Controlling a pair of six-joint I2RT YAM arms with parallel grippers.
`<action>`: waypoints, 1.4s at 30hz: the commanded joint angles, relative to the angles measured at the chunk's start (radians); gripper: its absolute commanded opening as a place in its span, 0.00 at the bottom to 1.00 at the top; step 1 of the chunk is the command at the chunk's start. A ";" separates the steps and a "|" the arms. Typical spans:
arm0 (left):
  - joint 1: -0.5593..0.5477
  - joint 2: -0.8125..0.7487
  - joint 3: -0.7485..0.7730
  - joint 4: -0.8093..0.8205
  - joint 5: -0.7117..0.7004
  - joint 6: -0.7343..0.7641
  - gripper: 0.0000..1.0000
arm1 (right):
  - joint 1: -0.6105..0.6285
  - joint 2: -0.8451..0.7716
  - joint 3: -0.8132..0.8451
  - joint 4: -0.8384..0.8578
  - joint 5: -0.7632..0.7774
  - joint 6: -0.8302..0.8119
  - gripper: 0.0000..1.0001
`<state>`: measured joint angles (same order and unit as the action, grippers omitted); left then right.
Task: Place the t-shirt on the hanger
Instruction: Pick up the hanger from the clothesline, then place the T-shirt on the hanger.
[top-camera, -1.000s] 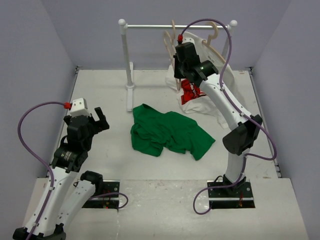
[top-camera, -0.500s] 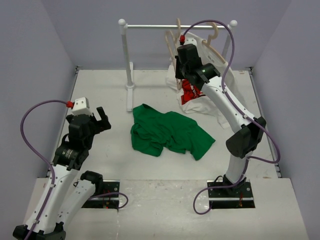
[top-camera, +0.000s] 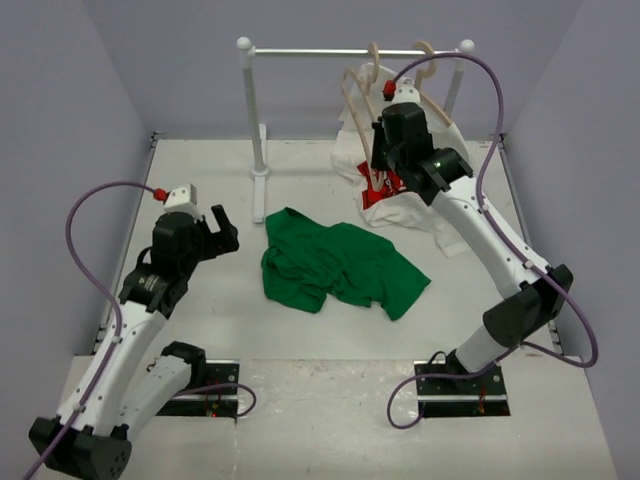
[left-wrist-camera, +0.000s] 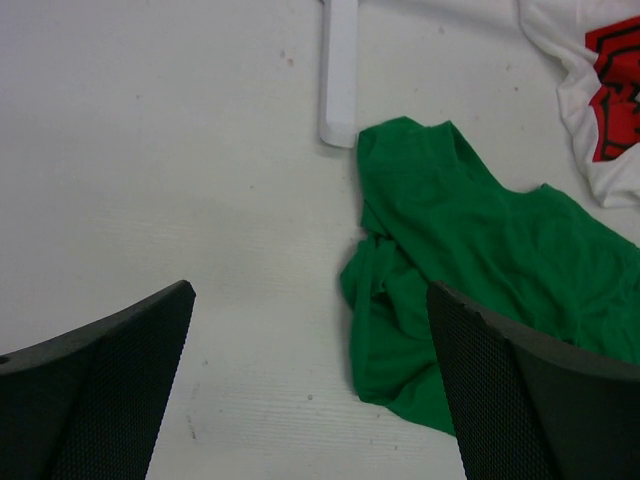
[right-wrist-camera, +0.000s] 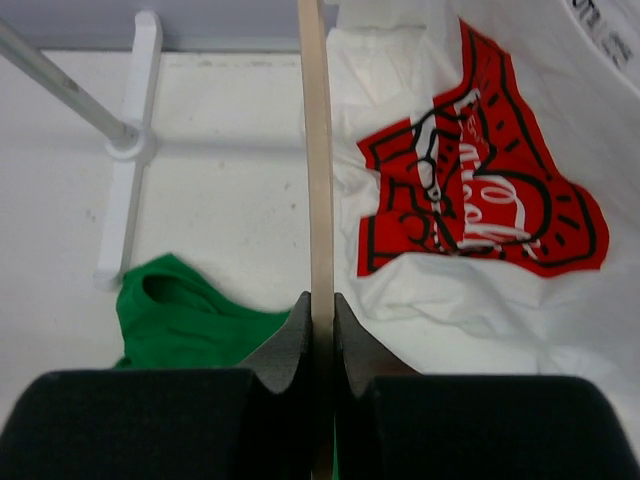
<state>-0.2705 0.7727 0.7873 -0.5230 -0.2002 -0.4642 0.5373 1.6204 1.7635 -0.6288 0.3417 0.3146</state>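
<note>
The green t-shirt (top-camera: 340, 265) lies crumpled on the table between the arms; it also shows in the left wrist view (left-wrist-camera: 470, 240) and the right wrist view (right-wrist-camera: 170, 315). The pale wooden hanger (top-camera: 353, 95) hangs by its hook from the rail. My right gripper (top-camera: 380, 160) is shut on one of its bare arms, and the wood strip (right-wrist-camera: 318, 150) runs straight between the closed fingers (right-wrist-camera: 320, 305). My left gripper (top-camera: 215, 225) hovers open left of the t-shirt, with bare table and the t-shirt's edge between its fingers (left-wrist-camera: 308, 300).
A white t-shirt with a red graphic (top-camera: 410, 205) hangs on a second hanger just right of the held one and drapes onto the table (right-wrist-camera: 480, 220). The white rack's rail (top-camera: 320, 52), post (top-camera: 253, 110) and foot (left-wrist-camera: 338, 70) stand at the back.
The right gripper closed on the hanger and slid it rightward along the rail. The left arm reached forward and right, closer to the green t-shirt, still open.
</note>
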 joint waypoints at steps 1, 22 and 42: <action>-0.014 0.166 0.058 0.079 0.126 -0.032 1.00 | -0.001 -0.184 -0.138 -0.016 -0.047 0.035 0.00; -0.219 1.019 0.578 0.110 -0.112 -0.089 0.53 | 0.000 -0.830 -0.607 -0.155 -0.216 0.029 0.00; -0.243 1.143 0.648 0.031 -0.187 -0.081 0.32 | 0.000 -0.845 -0.651 -0.122 -0.260 0.026 0.00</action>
<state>-0.5121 1.9438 1.4284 -0.4846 -0.3463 -0.5396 0.5362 0.7891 1.1082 -0.7979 0.1084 0.3466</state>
